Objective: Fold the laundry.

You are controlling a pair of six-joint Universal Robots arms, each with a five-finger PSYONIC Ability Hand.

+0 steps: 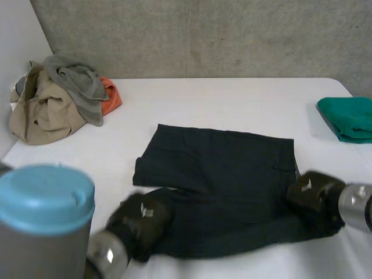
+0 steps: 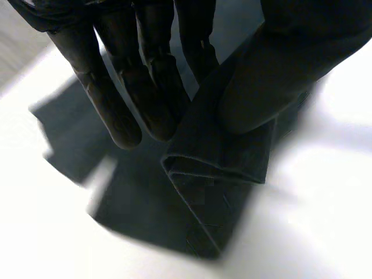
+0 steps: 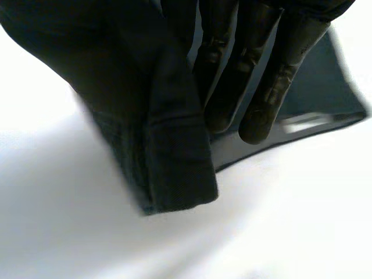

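Observation:
A dark garment (image 1: 221, 174) lies spread in the middle of the white table (image 1: 232, 102), its near part doubled over. My left hand (image 1: 139, 224) is at the garment's near left corner. In the left wrist view a folded edge of the cloth (image 2: 221, 168) is pinched between the thumb (image 2: 279, 64) and the straight fingers (image 2: 116, 99). My right hand (image 1: 314, 195) is at the near right corner. In its wrist view the cloth's hemmed edge (image 3: 168, 151) hangs from the grip beside the fingers (image 3: 261, 87), a little above the table.
A heap of beige and grey clothes (image 1: 52, 99) with an orange piece (image 1: 110, 93) sits at the far left corner. A folded green cloth (image 1: 349, 116) lies at the right edge. My left arm's light-blue cap (image 1: 46, 197) stands at the near left.

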